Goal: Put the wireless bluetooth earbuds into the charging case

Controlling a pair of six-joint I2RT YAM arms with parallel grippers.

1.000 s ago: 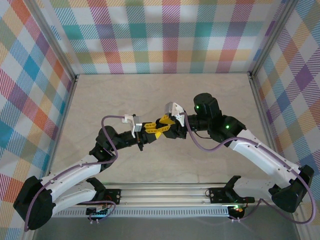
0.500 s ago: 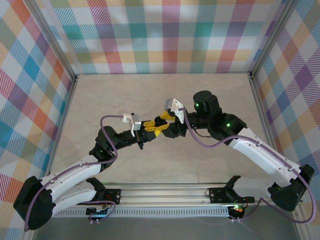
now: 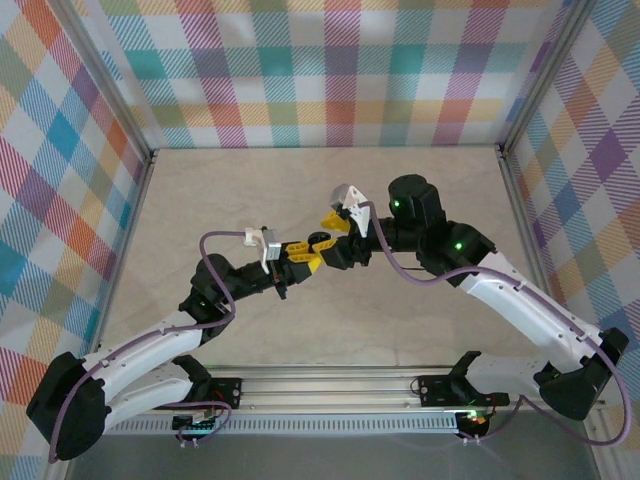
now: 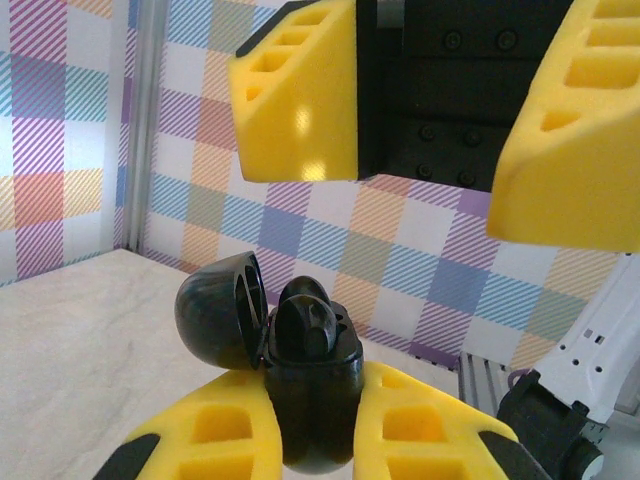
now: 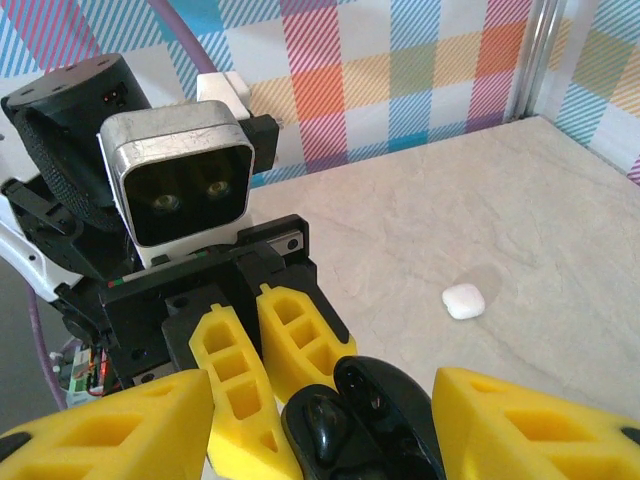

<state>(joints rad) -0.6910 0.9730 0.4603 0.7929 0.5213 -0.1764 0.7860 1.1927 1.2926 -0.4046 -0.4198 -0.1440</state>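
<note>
A black charging case (image 4: pixel 310 390) with its lid (image 4: pixel 215 310) swung open stands upright, and my left gripper (image 4: pixel 310 405) is shut on its body. A black earbud sits in it, its head showing above the rim. My right gripper (image 4: pixel 425 130) hangs open just above the case, fingers spread wide and touching nothing. In the right wrist view the open case (image 5: pixel 390 420) with an earbud (image 5: pixel 323 432) lies between and below the spread right gripper (image 5: pixel 325 400). From above, the left gripper (image 3: pixel 303 252) and right gripper (image 3: pixel 328 228) meet mid-table.
A small closed white case (image 5: pixel 464 300) lies on the beige tabletop (image 5: pixel 420 230) beyond the grippers. Checkered walls and metal frame posts (image 3: pixel 130 190) enclose the table. The left wrist camera housing (image 5: pixel 178 185) faces the right gripper at close range.
The right gripper has lifted up and back from the black case and now stands apart from it. The left gripper keeps its hold, shifted slightly left.
</note>
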